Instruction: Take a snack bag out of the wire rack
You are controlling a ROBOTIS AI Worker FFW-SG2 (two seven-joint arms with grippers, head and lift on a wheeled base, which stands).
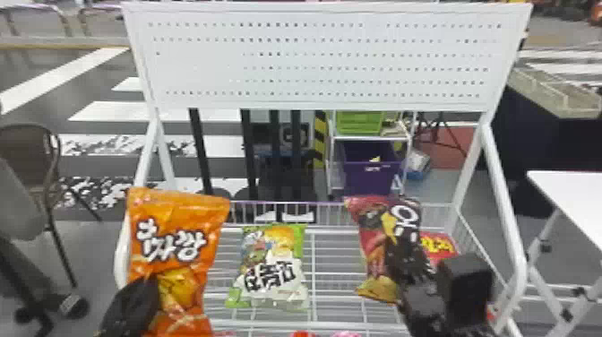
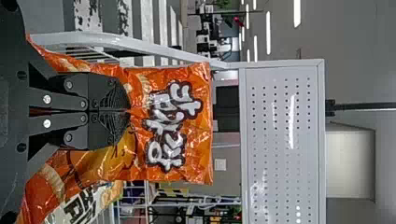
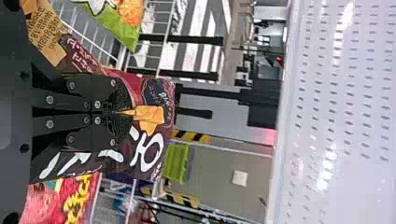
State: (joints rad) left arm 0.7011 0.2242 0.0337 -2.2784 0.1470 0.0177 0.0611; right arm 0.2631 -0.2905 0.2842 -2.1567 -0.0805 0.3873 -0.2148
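Orange bag (image 1: 179,215), left jaws gripping, maroon bag (image 1: 371,228), right jaws gripping, green-and-white bag (image 1: 313,269) between

A glossy orange snack bag (image 1: 179,215) with bold white lettering hangs nearly upright at the left side of the white wire rack (image 1: 331,230), pinched in the left hand (image 1: 148,287). A dark red and black snack bag (image 1: 369,251), gripped by the right hand (image 1: 417,278), stands slightly tilted over the rack's right half. Between them, a green-and-white snack bag (image 1: 273,255) rests face up on the open wires. A red packet (image 1: 439,245) with yellow lettering sits at far right, partly hidden.
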